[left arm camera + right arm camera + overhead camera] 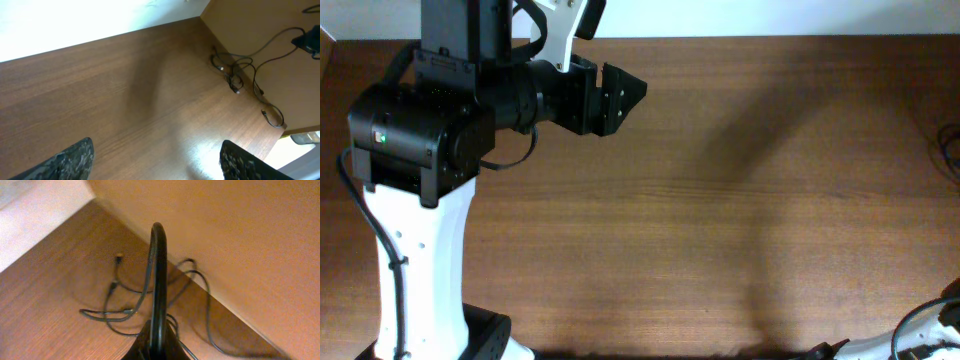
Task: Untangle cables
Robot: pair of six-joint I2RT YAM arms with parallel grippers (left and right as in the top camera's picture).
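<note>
Right tool (156,342) looks pressed together on a loop (158,265) of the cables (120,314), which sticks straight up out of it. The rest of the bundle lies slack just beyond, right at the right edge of the tabletop (45,305), with a strand or two trailing over it. My worry: pull up and the whole lot drags off that edge, or the knot just cinches tighter, since nothing pins the other end. Left tool (157,159) is spread wide, holding nothing, way over toward the middle of the far side, too far to help.
</note>
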